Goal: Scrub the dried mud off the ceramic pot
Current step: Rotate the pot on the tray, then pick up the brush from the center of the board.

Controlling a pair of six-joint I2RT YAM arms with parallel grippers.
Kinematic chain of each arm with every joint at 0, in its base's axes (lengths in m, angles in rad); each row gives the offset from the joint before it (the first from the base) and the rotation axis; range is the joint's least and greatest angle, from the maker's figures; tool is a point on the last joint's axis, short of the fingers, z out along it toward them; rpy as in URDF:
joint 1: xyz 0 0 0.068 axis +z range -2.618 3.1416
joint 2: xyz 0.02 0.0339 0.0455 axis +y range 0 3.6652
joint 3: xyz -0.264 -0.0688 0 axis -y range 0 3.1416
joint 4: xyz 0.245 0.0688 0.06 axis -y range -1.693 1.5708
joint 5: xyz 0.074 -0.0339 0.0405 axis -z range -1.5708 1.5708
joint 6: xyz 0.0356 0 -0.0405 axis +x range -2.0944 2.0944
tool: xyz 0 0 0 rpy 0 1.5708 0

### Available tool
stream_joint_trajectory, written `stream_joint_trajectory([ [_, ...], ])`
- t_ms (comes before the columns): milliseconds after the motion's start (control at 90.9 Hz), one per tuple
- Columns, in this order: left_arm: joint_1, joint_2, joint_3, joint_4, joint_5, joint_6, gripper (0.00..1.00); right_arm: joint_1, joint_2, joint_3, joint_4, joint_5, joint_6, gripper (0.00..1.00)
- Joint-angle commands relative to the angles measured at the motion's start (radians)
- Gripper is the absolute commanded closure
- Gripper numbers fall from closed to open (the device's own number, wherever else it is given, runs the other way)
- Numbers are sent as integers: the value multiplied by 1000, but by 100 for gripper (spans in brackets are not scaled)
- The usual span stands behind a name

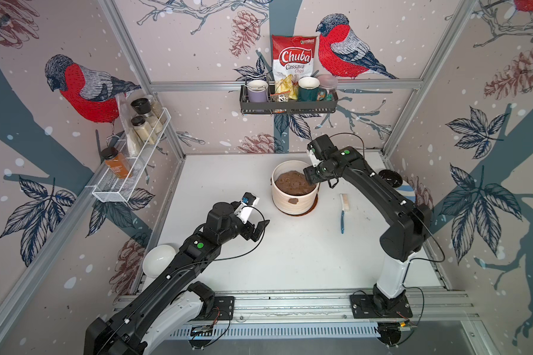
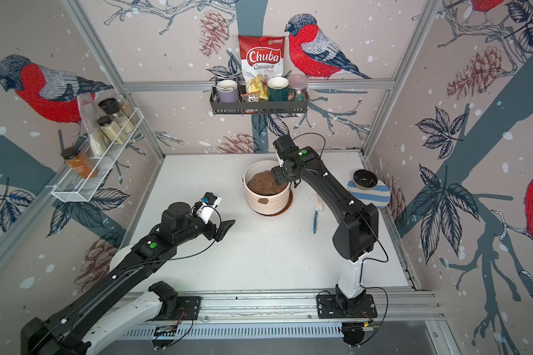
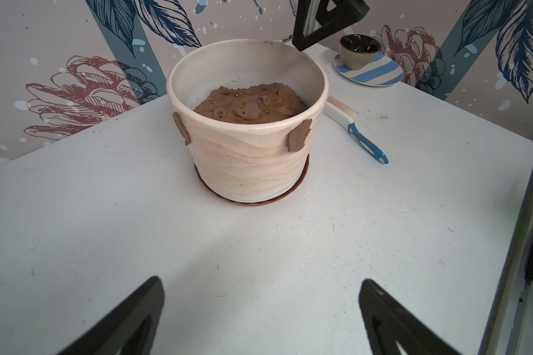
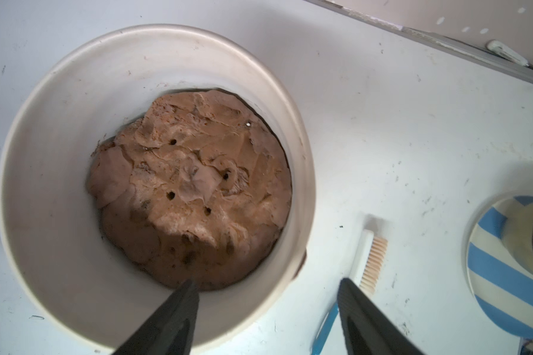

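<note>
The ceramic pot (image 1: 293, 196) (image 2: 268, 199) (image 3: 250, 166) stands on a brown saucer at the table's far middle, cream and ribbed, with brown soil inside. Flat patches of dried mud (image 3: 299, 140) stick to its outer wall below the rim, one at each side in the left wrist view, and one patch (image 1: 293, 201) (image 2: 263, 201) faces the front. My right gripper (image 1: 310, 176) (image 4: 268, 280) hangs open above the pot's right rim (image 4: 302, 172), one finger over the soil and one outside, holding nothing. My left gripper (image 1: 257, 232) (image 3: 260, 279) is open and empty, in front and left of the pot.
A white brush with a blue handle (image 1: 342, 212) (image 3: 357, 132) (image 4: 366, 261) lies right of the pot. A black bowl (image 2: 365, 178) on a striped plate (image 2: 373, 196) sits at the right wall. A white bowl (image 1: 159, 259) is at the left edge. Wire racks hang on the walls.
</note>
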Motion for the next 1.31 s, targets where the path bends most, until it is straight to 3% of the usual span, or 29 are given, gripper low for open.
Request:
stream_joint_trajectory([
  [0, -11, -1, -1, 17, 9, 12, 1, -25, -85, -76, 76, 73, 102, 21],
  [88, -24, 7, -1, 18, 28, 15, 1, -92, -173, -199, 158, 122, 250, 2],
  [132, -30, 13, -1, 18, 46, 15, 1, -136, -227, -287, 202, 119, 336, 0],
  [253, -72, 37, 10, 3, 123, 28, 1, -336, -341, -522, 295, -133, 522, 0],
  [341, -103, 54, 17, -4, 148, 29, 1, -431, -399, -664, 386, -257, 549, 0],
  [517, -120, 84, 36, -37, 132, 25, 2, -428, -394, -752, 349, -249, 420, 0],
  [682, -122, 81, 51, -56, 38, 5, 2, -378, -300, -761, 327, -133, 380, 0],
  [957, -122, 73, 54, -66, 3, 6, 2, -272, -59, -639, 336, -31, 456, 24],
  [1111, -122, 73, 52, -71, 6, 6, 2, -240, -4, -633, 343, 47, 468, 36],
  [1298, -124, 77, 50, -51, 38, 3, 2, -242, 23, -688, 410, 28, 494, 44],
])
